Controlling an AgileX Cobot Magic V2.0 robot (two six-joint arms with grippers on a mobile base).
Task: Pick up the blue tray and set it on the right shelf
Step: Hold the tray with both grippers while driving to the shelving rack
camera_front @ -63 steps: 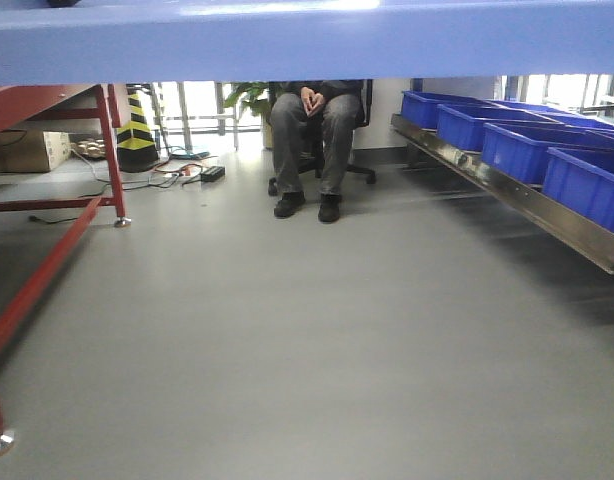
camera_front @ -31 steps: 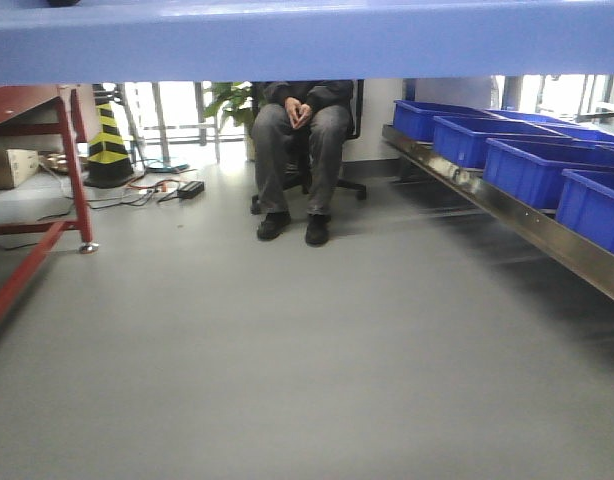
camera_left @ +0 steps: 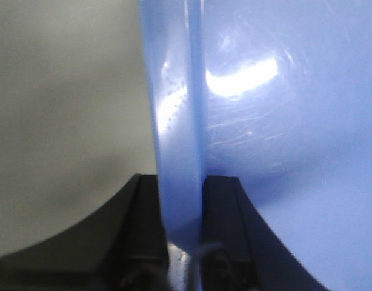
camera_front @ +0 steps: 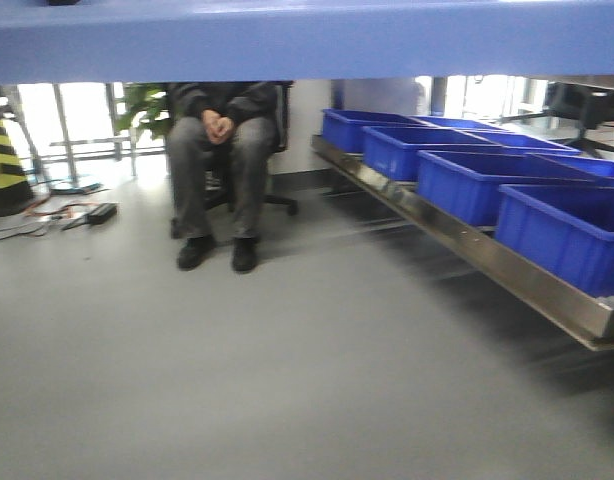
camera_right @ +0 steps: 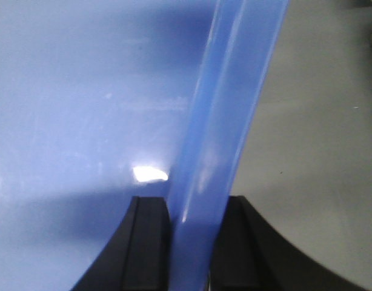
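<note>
The blue tray (camera_front: 307, 40) hangs as a periwinkle band across the top of the front view, held in the air. My left gripper (camera_left: 180, 188) is shut on the tray's left rim (camera_left: 177, 121). My right gripper (camera_right: 195, 209) is shut on the tray's right rim (camera_right: 228, 109). The glossy tray floor (camera_right: 77, 103) fills the inner side of both wrist views. The right shelf (camera_front: 467, 245) with its shiny steel front rail runs along the right of the front view, low above the floor.
Several deep dark blue bins (camera_front: 467, 180) stand in a row on the shelf. A seated person (camera_front: 217, 160) in grey trousers is ahead at left centre. A yellow-black cone (camera_front: 2, 165) and cables (camera_front: 57, 215) lie at far left. Grey floor (camera_front: 237, 370) spreads in front.
The view has swung to the right: the red-framed table has left the frame, the person and cone have shifted left, and the shelf with its bins now takes up more of the right.
</note>
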